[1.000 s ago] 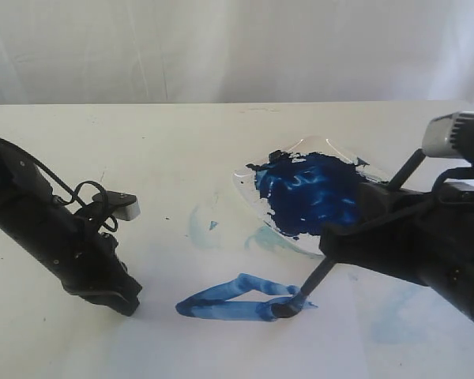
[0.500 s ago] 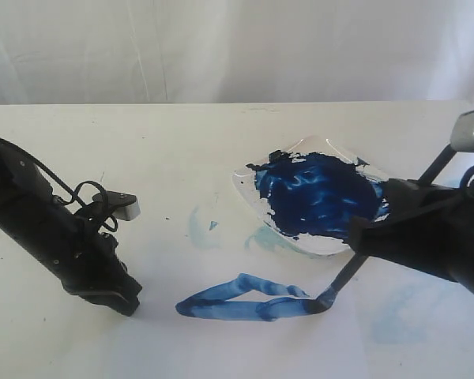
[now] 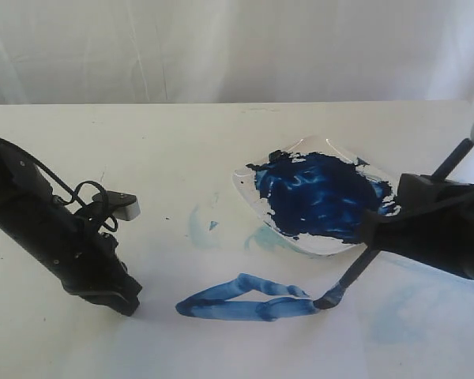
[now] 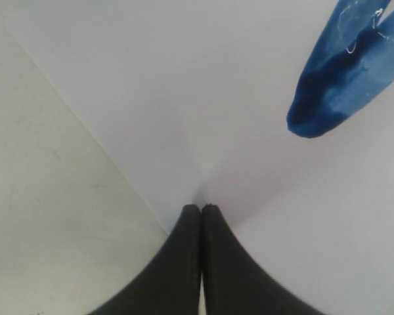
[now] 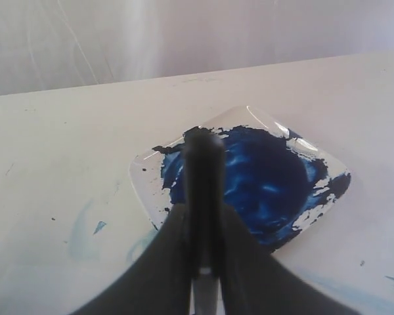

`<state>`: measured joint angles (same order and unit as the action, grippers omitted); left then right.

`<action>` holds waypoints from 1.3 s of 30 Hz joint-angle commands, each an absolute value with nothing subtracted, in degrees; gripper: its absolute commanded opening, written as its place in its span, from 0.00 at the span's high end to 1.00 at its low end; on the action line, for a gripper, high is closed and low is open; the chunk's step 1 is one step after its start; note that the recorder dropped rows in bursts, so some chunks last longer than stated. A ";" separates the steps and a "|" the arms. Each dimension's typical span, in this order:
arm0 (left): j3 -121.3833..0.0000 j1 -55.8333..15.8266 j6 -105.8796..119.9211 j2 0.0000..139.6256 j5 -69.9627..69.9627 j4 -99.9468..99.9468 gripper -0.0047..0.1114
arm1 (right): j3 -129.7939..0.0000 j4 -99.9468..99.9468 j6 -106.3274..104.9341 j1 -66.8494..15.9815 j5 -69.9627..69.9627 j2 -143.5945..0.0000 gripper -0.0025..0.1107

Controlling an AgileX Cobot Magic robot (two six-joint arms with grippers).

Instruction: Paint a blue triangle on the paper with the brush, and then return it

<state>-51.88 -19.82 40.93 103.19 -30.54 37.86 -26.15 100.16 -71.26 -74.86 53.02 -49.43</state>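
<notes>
The blue triangle lies as a flat, long outline on the white paper. My right gripper is shut on the black brush, which slants down to the left. Its blue tip sits at the paper just right of the triangle's right corner. In the right wrist view the brush stands between the fingers of the right gripper. My left gripper is shut and empty, resting at the paper's left edge. In the left wrist view the left gripper touches the paper, with the triangle's left corner nearby.
A clear square paint dish with a dark navy paint blob sits behind the triangle; it also shows as the dish in the right wrist view. Pale-blue smears mark the table. A white curtain hangs behind.
My right gripper has moved right with the brush, and the tip has slid along the triangle's lower stroke past its right corner. The left arm has not moved.
</notes>
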 commanded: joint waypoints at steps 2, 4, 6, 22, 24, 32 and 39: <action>-51.43 -20.09 40.91 103.39 -31.44 38.51 0.96 | -25.87 94.87 -68.51 -74.84 51.20 -48.09 0.98; -51.43 -20.09 40.91 103.39 -31.44 38.51 0.96 | -25.87 92.75 -67.24 -74.84 50.34 -48.09 0.98; -51.43 -20.09 40.91 103.39 -31.44 38.51 0.96 | -25.87 91.82 -65.94 -74.84 49.84 -48.21 0.98; -51.43 -20.09 40.91 103.39 -31.44 38.51 0.96 | -25.87 91.25 -62.70 -74.84 49.91 -52.87 0.98; -51.43 -20.09 40.91 103.39 -31.44 38.51 0.96 | -25.87 93.15 -63.89 -74.84 50.77 -52.87 0.98; -51.43 -20.09 40.91 103.39 -31.44 38.51 0.96 | -25.87 97.47 -67.43 -74.84 53.78 -52.74 0.98; -51.43 -20.09 40.91 103.39 -31.44 38.51 0.96 | -25.87 99.15 -69.00 -74.84 54.35 -52.52 0.98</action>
<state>-51.88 -19.82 40.93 103.19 -30.54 37.86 -26.15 98.09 -67.53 -74.86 53.45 -52.79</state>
